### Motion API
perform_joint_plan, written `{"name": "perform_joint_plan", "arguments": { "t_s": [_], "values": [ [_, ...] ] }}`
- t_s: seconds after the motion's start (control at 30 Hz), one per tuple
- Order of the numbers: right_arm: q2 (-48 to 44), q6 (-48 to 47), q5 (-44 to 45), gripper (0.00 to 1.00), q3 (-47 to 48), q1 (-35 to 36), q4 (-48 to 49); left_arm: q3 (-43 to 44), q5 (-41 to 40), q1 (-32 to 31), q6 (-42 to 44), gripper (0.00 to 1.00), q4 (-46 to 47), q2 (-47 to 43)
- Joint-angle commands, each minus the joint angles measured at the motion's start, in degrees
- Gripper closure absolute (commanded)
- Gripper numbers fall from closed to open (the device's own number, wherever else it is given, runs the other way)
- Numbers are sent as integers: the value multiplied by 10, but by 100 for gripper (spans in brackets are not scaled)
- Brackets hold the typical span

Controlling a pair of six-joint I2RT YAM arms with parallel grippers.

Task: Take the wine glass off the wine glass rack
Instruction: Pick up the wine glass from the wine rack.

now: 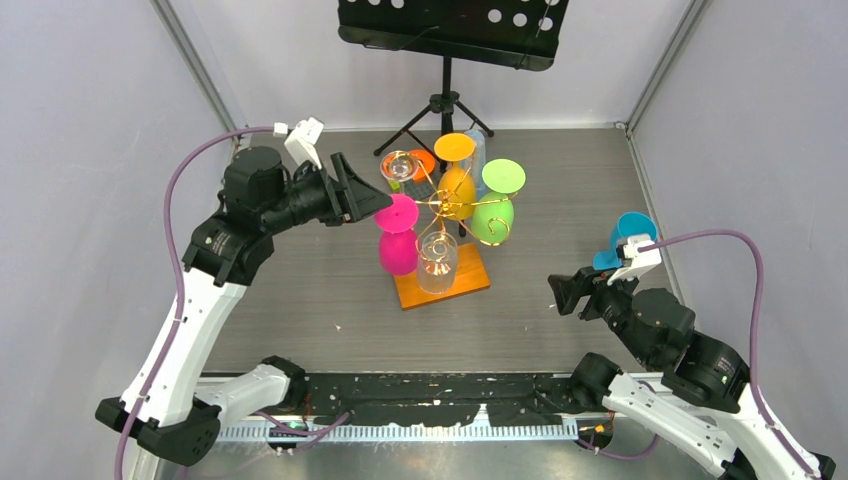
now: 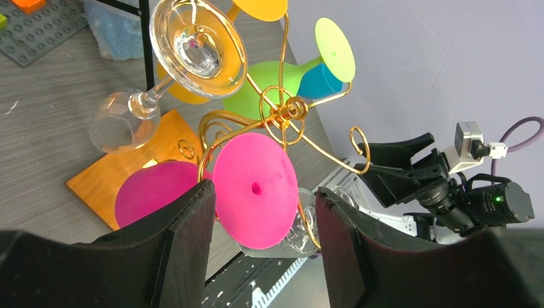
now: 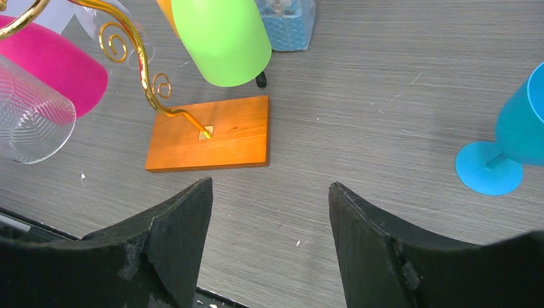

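Rack: wine glass rack point(image 1: 443, 285), centre of table point(image 1: 300, 300).
Glass: pink wine glass point(image 1: 397, 245), hung inverted on rack's left side.
Left gripper point(image 2: 264, 192): I see it spread, flanking pink foot.
Right gripper point(image 3: 269, 186): spread, empty.

top: overhead, wide | wrists: close, sharing wine glass rack point(image 3: 212, 131)

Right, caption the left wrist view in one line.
Open left claw frames the pink wine glass hanging on the wine glass rack.

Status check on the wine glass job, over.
Left pincer open, lined up on pink glass. Right pincer open, empty. Glass hanging on rack. Clear glass close beside.
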Motion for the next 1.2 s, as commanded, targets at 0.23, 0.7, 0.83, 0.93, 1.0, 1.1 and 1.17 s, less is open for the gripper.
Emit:
{"name": "perform_joint_plan", "arguments": {
  "t_s": [0.23, 0.7, 0.83, 0.93, 1.0, 1.1, 1.17],
  "values": [
    [-3, 11, 2, 28, 12, 0, 4, -13, 27, 3, 2, 44, 25, -1],
    [-4, 12, 0, 27, 8, 0, 7, -28, 86, 3, -26, 45, 60, -1],
    [-5, 13, -1, 28, 6, 0, 6, -30, 93, 3, -32, 45, 63, -1],
    [-5, 13, -2, 28, 5, 0, 7, -31, 92, 3, -33, 45, 59, -1],
    [-5, 12, -2, 28, 6, 0, 7, -29, 87, 3, -28, 45, 51, -1],
    [-5, 11, -2, 28, 6, 0, 9, -19, 78, 3, -19, 45, 34, 1],
    [-4, 11, -3, 28, 6, 0, 10, -17, 75, 3, -16, 45, 29, 4]
  ]
}}
